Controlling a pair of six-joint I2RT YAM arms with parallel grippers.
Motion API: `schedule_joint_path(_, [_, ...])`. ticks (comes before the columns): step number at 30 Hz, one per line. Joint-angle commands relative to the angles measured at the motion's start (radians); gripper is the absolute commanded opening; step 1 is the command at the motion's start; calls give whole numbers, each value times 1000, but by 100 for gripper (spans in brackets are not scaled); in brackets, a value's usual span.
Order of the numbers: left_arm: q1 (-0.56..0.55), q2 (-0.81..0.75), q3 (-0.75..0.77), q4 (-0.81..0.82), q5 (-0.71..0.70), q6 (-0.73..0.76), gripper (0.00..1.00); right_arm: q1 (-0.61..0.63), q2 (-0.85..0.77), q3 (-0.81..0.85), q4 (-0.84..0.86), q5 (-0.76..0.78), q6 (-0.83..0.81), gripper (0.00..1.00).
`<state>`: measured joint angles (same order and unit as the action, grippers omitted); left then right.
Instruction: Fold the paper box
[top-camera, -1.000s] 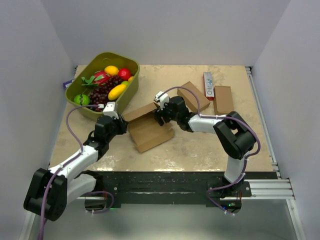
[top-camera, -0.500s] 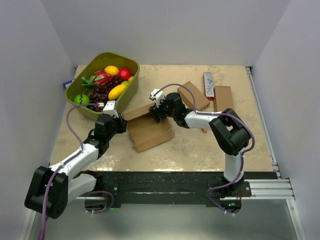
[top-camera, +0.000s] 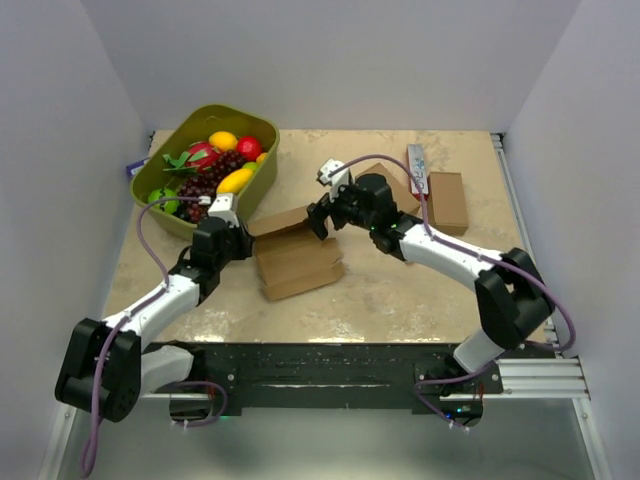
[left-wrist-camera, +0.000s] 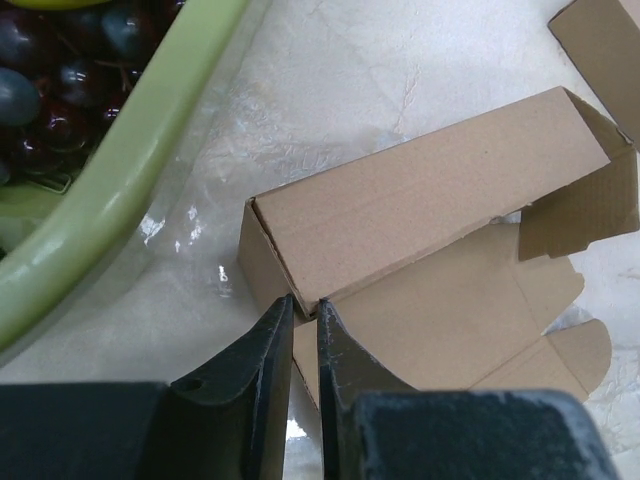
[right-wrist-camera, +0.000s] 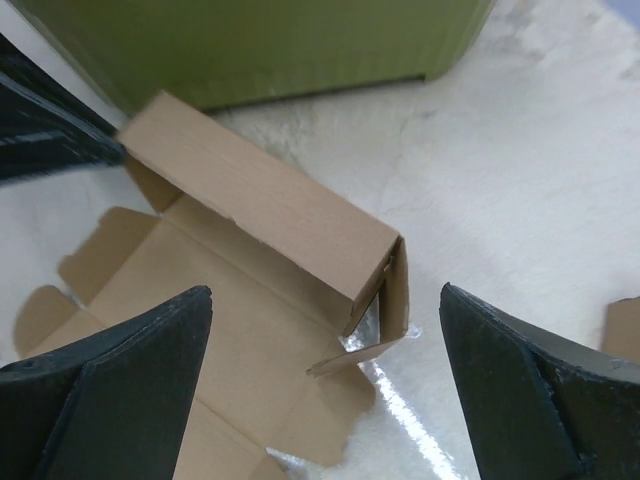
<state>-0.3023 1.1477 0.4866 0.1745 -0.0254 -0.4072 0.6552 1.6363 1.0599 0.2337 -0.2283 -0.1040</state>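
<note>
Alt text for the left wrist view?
The left gripper pinches the near corner of a half-folded brown corrugated-cardboard paper box, one long wall standing, its base flat on the beige table. An olive-green plastic bin of dark grapes sits at left.

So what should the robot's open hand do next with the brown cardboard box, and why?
Probably ease the right gripper forward and close it on the free end of the raised wall of the shallow brown corrugated-cardboard box. Its jaws stand wide open either side of that end, while the left gripper pinches the other corner, so only one side is held.
</note>
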Motion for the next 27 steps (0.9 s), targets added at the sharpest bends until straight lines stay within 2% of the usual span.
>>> schedule_joint_path(1, [11,33,52,-33,19,42,18,-28,-99,-17,-69,17,6,99])
schedule_joint_path(9, [17,58,75,-33,79,62,16,-129,-150,-142,-76,101,-3,95])
schedule_joint_path(12, [20,66,83,-36,96,68,16,-149,-138,-172,-68,107,-10,90])
schedule_joint_path(27, [25,107,95,-30,151,87,15,-134,57,-67,-19,-68,-28,86])
